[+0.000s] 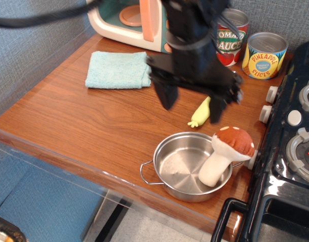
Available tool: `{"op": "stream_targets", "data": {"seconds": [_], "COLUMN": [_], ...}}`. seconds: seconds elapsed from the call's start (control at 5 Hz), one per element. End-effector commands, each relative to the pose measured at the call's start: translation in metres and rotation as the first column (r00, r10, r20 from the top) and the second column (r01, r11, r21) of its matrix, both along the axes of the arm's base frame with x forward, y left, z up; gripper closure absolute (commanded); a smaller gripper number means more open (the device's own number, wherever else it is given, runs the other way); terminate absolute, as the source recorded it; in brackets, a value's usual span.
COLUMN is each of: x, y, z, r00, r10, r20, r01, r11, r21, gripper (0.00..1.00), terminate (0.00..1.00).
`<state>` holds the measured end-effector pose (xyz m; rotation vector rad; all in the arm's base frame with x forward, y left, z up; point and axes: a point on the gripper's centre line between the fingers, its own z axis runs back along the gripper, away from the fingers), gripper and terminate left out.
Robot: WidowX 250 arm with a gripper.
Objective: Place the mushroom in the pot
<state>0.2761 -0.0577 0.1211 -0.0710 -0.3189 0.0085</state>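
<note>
The mushroom (225,154), with its cream stem and red-brown spotted cap, stands leaning in the right side of the steel pot (182,166), its cap resting over the pot's right rim. The pot sits near the front edge of the wooden counter. My gripper (192,103) is above and behind the pot, open and empty, its two dark fingers (167,93) spread wide apart.
A yellow-green toy vegetable (201,112) lies behind the pot. A tomato sauce can (230,38) and a pineapple can (264,55) stand at the back right. A teal cloth (119,69) lies at the back left, a toy microwave (129,22) behind it. A black stove (291,151) borders the right.
</note>
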Motion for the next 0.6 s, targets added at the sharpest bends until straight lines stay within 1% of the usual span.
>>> {"op": "stream_targets", "data": {"seconds": [0.0, 0.2, 0.4], "x": [0.0024, 0.0024, 0.0024], "y": [0.0457, 0.0457, 0.0457], "z": [0.013, 0.013, 0.013], "r00": [0.992, 0.992, 0.992], "r10": [0.123, 0.123, 0.123], "r20": [0.006, 0.006, 0.006], "r01": [-0.123, -0.123, -0.123], "r11": [0.992, 0.992, 0.992], "r21": [-0.036, -0.036, -0.036], "gripper": [0.0, 0.0, 0.0], "terminate": [0.0, 0.0, 1.0]}}
